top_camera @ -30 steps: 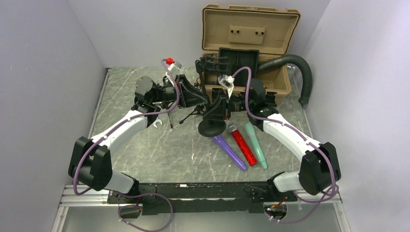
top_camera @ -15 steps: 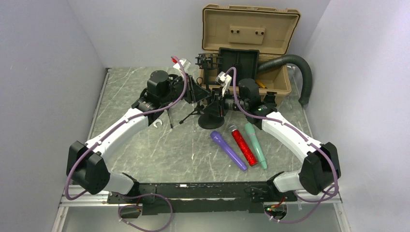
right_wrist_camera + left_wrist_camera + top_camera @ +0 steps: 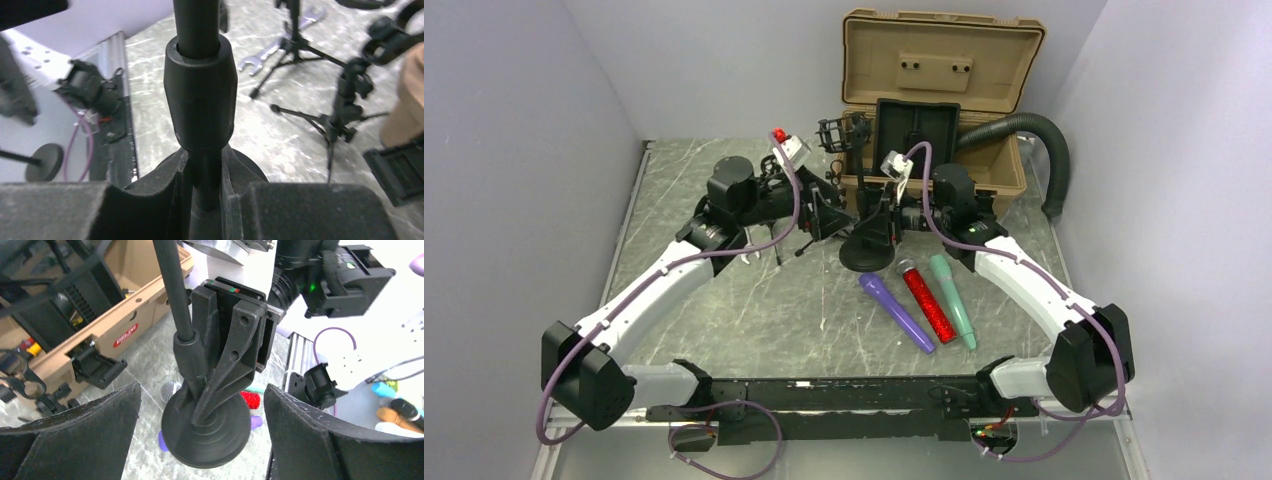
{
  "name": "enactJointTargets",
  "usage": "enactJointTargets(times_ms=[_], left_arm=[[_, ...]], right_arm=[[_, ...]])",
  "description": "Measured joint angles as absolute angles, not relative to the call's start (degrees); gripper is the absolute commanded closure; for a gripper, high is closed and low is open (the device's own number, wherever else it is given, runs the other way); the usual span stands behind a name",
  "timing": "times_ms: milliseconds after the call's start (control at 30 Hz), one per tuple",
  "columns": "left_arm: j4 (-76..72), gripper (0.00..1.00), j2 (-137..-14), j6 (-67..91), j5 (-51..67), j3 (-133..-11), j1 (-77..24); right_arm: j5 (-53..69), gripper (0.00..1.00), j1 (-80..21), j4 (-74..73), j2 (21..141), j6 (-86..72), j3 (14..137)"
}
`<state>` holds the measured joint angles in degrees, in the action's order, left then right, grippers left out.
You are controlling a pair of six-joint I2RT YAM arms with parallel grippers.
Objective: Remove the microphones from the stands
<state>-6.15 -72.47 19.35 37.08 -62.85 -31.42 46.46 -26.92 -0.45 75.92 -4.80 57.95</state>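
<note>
Fingers (image 3: 310,210) of right gripper (image 3: 207,192) are pinched on the stand (image 3: 866,255). They hold the thin pole section just under the collar (image 3: 200,95), low down near the base (image 3: 205,437). Reads as an anchor grip: holding low keeps the whole stand up in the air, base off the table (image 3: 754,310), and steadies it when the top gets tugged.

Left gripper (image 3: 822,213) has its fingers (image 3: 75,440) spread wide, nothing between them. Its wrist cam looks at the pole side-on, pads either side of the view, no contact. Looks like the free hand for the pull.

Microphone should be in the holder (image 3: 836,133) at the top of the pole, in front of the open tan case (image 3: 944,60). Holder is a dark tangle from above, so can't tell if a mic sits in it. Neither gripper is near it.

Purple mic (image 3: 896,312), red mic (image 3: 927,300) and teal mic (image 3: 954,300) lie side by side on the table just in front of the base. Nothing is touching them.

Judgement: removal not confirmable yet. Left likely needs to go up to the holder and close across the mic body. Risk is the stand falling if the right grip slips.
</note>
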Motion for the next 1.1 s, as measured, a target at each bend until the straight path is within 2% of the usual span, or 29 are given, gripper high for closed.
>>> enactJointTargets(times_ms=[267,467,667,833,1100], left_arm=[[-9.89,0.06,-70.83,11.25,48.36,-62.57,-30.06],[-19.57,0.13,-73.19,14.15,54.78,-61.45,-30.06],[-26.57,0.23,-75.40,19.38,56.84,-60.18,-30.09],[-31.90,0.36,-76.01,24.47,56.71,-59.02,-30.15],[-34.98,0.65,-77.80,29.93,52.38,-58.87,-31.24]], right_arm=[[62.28,1.00,-26.81,8.40,74.22,-10.04,56.80],[68.14,1.00,-26.81,15.25,74.30,-15.88,56.07],[69.06,1.00,-26.65,16.67,74.30,-16.47,55.51],[67.48,1.00,-26.65,15.44,74.30,-14.33,55.46],[63.09,1.00,-26.65,12.64,74.28,-11.33,54.78]])
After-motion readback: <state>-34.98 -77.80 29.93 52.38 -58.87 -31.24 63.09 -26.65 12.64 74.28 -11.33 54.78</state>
